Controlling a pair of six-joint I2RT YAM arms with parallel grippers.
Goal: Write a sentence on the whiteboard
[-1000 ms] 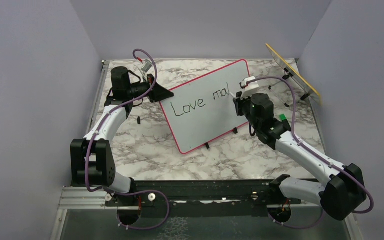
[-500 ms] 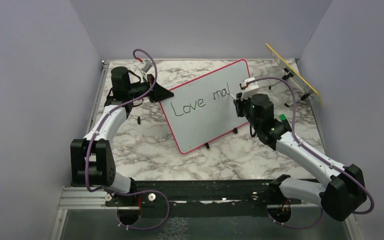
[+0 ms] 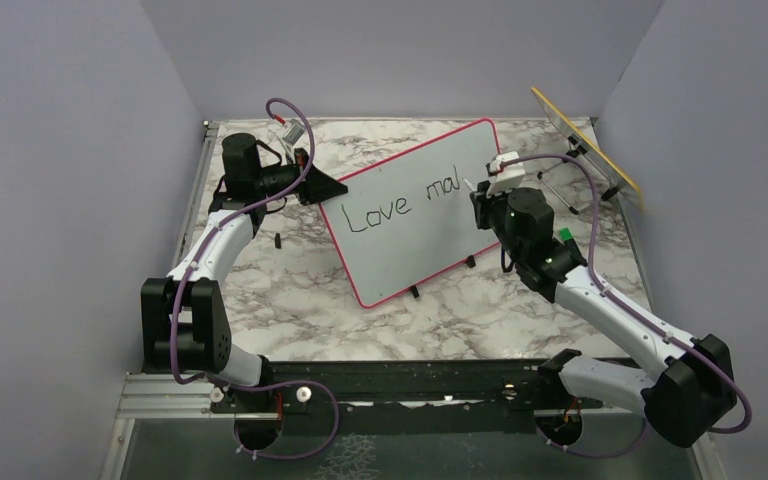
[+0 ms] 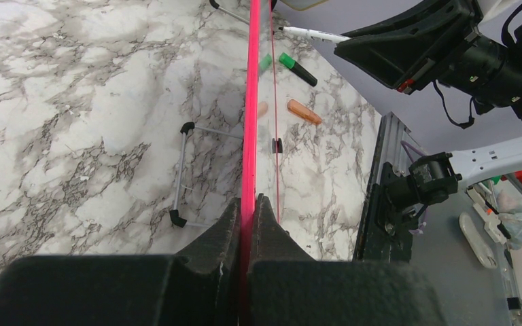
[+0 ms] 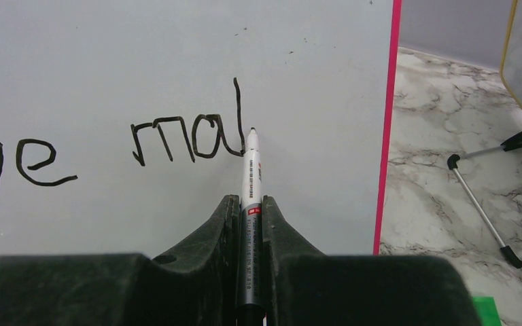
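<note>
Before right pincer (image 5: 250,202), whiteboard (image 5: 177,61); marker (image 5: 251,178) tip seemingly touching

the whiteboard (image 3: 400,250) is faced in smooth, faintly glossy white, framed in pink plastic. the table (image 3: 280,270) is finished in smooth marble pattern. the stand (image 5: 479,206) is made of thin metal wire.

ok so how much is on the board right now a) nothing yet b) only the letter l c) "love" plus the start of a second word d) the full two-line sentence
c: the whiteboard carries only "Love" and then "ma" with one upright stroke of the sentence, and the marker in the right gripper has its tip beside that stroke.
</note>
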